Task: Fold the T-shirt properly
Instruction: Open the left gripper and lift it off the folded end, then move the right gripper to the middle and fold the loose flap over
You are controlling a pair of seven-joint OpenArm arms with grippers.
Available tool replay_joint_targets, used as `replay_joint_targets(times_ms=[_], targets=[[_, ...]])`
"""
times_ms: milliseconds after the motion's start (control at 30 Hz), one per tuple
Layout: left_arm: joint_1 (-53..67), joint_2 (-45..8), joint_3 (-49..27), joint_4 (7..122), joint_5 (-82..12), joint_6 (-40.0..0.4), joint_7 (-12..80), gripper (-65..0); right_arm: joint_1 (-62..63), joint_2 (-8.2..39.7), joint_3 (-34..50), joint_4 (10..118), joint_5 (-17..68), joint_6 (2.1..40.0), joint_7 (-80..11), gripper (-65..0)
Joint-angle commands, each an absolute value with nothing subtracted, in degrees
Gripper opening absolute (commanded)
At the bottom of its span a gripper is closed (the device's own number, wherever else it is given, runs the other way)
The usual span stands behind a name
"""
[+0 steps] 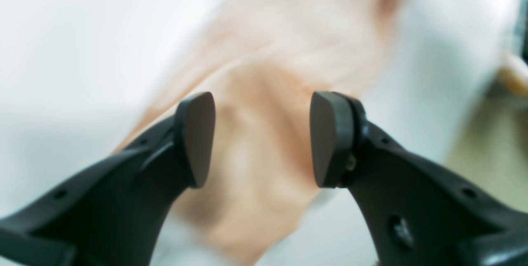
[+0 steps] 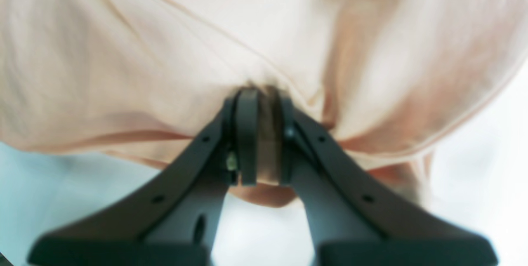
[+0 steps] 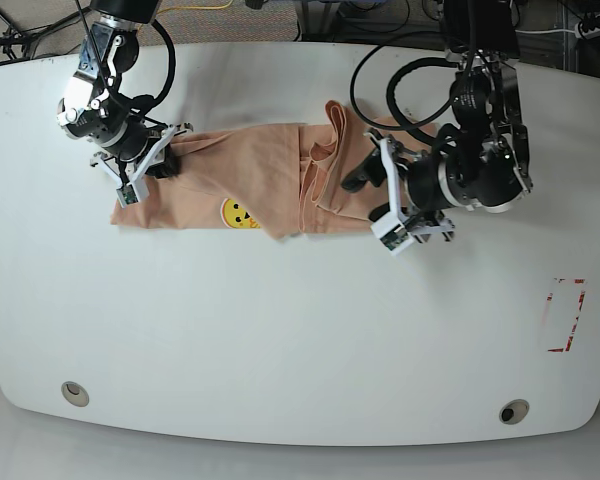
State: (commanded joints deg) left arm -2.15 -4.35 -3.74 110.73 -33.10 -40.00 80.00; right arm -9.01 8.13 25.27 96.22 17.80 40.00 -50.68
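Note:
The peach-pink T-shirt lies crumpled lengthwise on the white table, its yellow emoji print facing up near its front edge. My right gripper is at the shirt's left end, shut on a bunched fold of the T-shirt; cloth shows between the pads of that gripper. My left gripper hovers at the shirt's right end, open. In the left wrist view the left gripper has its pads wide apart with nothing between them, above the blurred T-shirt.
A red rectangular outline is marked on the table at the right. Two round holes sit near the front edge. Cables and stands crowd the floor behind the table's far edge.

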Motion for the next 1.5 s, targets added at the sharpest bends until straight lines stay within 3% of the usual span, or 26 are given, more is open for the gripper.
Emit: replay_joint_targets(times_ms=[133,367,500,600,767,900,1167,1500], targets=[[-1.7,-5.2,-5.8,108.2,-29.0,-40.0,79.1,-32.9,-8.7,8.1,25.3,96.8,17.8,40.0,-50.7,-57.7],[-2.0,-6.6,-7.2,101.7,-20.4,-40.0,72.5,-51.0,-8.6,7.2,25.3,103.1,17.9,40.0,-54.5,-57.1],[-1.8,-10.2,-8.4,101.3,-18.5,-40.0,70.5,-49.3,-8.4,6.1,25.2,110.0,17.9,40.0,-59.2,-55.5],[-1.6,-12.7,-9.6,101.5,-18.5,-40.0,70.5,-43.6,-8.1,4.5,24.7,114.2,19.1,40.0,-62.9,-47.7],[-0.8,-15.6,-15.5,101.6,-18.6,-40.0,70.5,-34.7,-7.6,2.3,21.4,115.8,26.4,40.0,-69.1,-23.8],[-1.1,-17.1,-21.1,101.2,-18.4,-40.0,70.5,-32.1,-7.8,-0.5,17.9,114.8,32.8,40.0,-69.6,-10.3],[-1.2,-18.9,-26.3,101.2,-18.3,-40.0,70.5,-32.4,-7.0,-6.5,10.7,112.9,33.6,40.0,-69.6,-14.0],[0.4,-19.2,-26.5,101.2,-18.3,-40.0,70.5,-32.4,-3.4,-8.8,6.6,103.6,33.6,40.0,-66.4,-17.0]])
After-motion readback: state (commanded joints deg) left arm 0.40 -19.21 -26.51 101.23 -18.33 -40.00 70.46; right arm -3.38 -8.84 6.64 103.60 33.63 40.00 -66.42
